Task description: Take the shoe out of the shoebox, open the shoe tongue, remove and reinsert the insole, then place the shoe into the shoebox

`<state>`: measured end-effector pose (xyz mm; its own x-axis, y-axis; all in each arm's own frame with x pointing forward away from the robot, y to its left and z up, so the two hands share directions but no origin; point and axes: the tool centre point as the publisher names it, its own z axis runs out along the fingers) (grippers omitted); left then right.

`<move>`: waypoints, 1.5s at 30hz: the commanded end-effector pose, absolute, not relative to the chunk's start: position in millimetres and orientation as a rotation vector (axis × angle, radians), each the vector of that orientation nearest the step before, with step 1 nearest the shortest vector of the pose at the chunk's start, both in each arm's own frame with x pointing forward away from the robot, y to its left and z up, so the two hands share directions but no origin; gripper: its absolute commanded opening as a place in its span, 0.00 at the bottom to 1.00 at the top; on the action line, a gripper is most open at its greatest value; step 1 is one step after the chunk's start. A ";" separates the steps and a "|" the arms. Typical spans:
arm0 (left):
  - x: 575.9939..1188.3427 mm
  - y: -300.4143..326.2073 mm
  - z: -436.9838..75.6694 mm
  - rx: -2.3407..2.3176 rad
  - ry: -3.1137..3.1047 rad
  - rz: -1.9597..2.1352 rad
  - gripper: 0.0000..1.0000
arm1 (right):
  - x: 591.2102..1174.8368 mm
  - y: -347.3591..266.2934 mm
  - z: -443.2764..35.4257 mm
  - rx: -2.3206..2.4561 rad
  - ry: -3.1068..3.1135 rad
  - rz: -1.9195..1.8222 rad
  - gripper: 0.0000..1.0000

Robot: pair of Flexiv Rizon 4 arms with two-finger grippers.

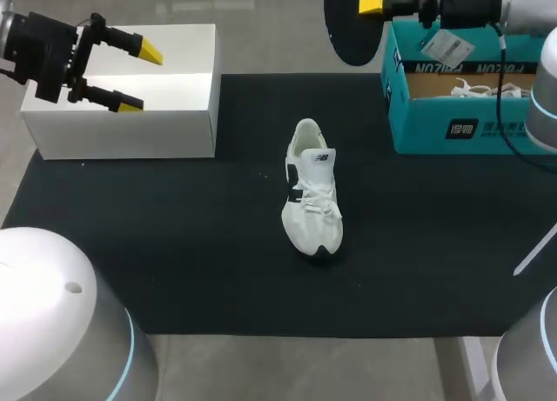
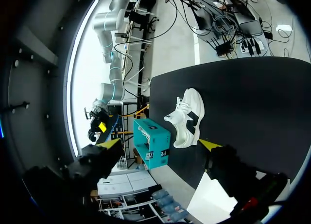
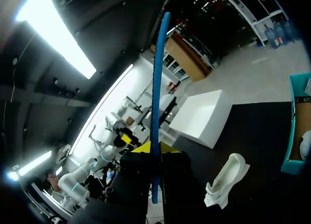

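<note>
Head view: white shoe (image 1: 312, 192) (black panel), left end effector (image 1: 142, 79) apart, right end effector (image 1: 367, 10) clamped on insole (image 1: 348, 34).

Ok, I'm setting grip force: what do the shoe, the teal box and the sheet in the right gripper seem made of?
Shoe: matte white textile-looking upper with laces and black panels. Shoebox: teal printed cardboard, plain brown inside. Insole, held in the right gripper: thin sheet, dark face, blue edge; probably foam, though that is a guess.
</note>
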<state>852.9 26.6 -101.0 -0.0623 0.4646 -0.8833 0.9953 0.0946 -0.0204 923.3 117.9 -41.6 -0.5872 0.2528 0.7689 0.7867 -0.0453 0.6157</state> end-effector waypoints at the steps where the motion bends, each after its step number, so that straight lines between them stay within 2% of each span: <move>1: 854.1 26.5 -100.8 1.470 1.634 -0.904 1.00 | 933.1 135.1 -58.6 -1.091 -1.810 -1.677 0.00; 7: 854.1 26.5 -100.8 1.470 1.634 -0.904 1.00 | 931.8 146.1 -83.3 -1.083 -1.851 -1.688 0.00; 41: 854.1 26.5 -100.8 1.470 1.634 -0.904 1.00 | 931.8 146.1 -83.3 -1.083 -1.851 -1.688 0.00; 45: 854.1 26.5 -100.8 1.470 1.634 -0.904 1.00 | 934.2 156.1 -101.2 -1.099 -1.893 -1.656 0.00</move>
<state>852.7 26.5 -101.1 -0.0625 0.4654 -0.8829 0.9953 0.0947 -0.0206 929.7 145.9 -95.0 -0.6174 0.2899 0.7313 0.7620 -0.0101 0.6474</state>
